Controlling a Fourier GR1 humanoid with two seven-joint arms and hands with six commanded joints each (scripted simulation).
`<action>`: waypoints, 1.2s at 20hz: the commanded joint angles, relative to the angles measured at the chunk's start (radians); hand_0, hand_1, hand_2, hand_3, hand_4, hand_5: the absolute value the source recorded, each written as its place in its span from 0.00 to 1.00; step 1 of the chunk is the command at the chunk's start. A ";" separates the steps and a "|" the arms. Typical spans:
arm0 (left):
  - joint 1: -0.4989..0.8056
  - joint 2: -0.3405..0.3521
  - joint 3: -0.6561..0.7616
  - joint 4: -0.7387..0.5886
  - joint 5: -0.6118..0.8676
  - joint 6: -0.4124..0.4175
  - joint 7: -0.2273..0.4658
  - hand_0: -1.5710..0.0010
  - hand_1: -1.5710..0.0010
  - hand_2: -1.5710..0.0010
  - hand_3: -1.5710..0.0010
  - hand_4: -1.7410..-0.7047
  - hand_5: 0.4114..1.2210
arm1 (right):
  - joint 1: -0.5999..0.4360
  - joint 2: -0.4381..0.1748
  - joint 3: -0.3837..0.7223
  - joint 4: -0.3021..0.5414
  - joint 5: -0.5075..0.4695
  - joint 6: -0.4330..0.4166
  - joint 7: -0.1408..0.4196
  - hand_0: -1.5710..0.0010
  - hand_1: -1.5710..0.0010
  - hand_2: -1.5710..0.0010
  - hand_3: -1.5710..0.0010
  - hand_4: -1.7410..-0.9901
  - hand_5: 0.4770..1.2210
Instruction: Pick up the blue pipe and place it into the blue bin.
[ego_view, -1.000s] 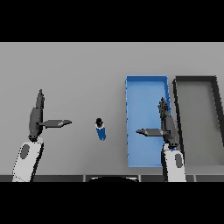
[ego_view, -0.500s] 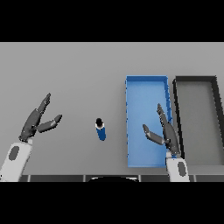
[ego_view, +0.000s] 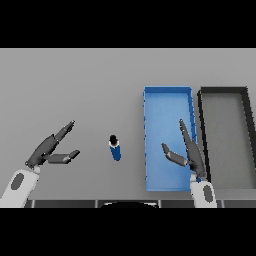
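Since a second ago: both arms swung outward and lower, left hand (ego_view: 50, 149) now tilted with fingers aimed up and toward the middle, right hand (ego_view: 187, 150) leaning back over the near part of the blue bin (ego_view: 167, 97); blue pipe (ego_view: 115, 148) unmoved.

Nearest the lower edge: both forearms, coming in at the left and right corners. Just beyond: left hand over bare table (ego_view: 75, 80), fingers straight and spread from the thumb, holding nothing. Right hand likewise released, fingers extended, thumb jutting toward the left, empty, hovering above the bin's floor.

Between the two hands: the pipe, standing on the table with a dark cap at its far end, long axis running roughly near-to-far in this view. Lies to the right of the left hand's thumb and to the left of the right hand's thumb, touching neither. Just left of the bin's wall. Roughly equal gaps to both hands; left hand probably better placed, being over the open table like the pipe.

Farther right: dark bin (ego_view: 222, 92), beside the blue one.
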 joint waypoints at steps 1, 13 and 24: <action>-0.001 -0.008 -0.026 -0.016 -0.006 -0.012 0.024 1.00 1.00 1.00 1.00 0.61 0.15 | 0.001 0.002 0.006 -0.001 0.006 0.001 0.001 1.00 1.00 1.00 1.00 0.72 0.18; -0.054 -0.201 -0.206 0.006 -0.159 0.014 0.086 1.00 1.00 1.00 1.00 0.52 0.07 | 0.026 0.006 0.011 -0.041 0.007 -0.002 0.022 1.00 1.00 1.00 1.00 0.68 0.20; -0.185 -0.404 -0.253 0.246 -0.204 0.003 0.047 1.00 1.00 1.00 1.00 0.55 0.10 | 0.035 0.018 0.010 -0.037 0.005 -0.008 0.011 1.00 1.00 1.00 1.00 0.72 0.18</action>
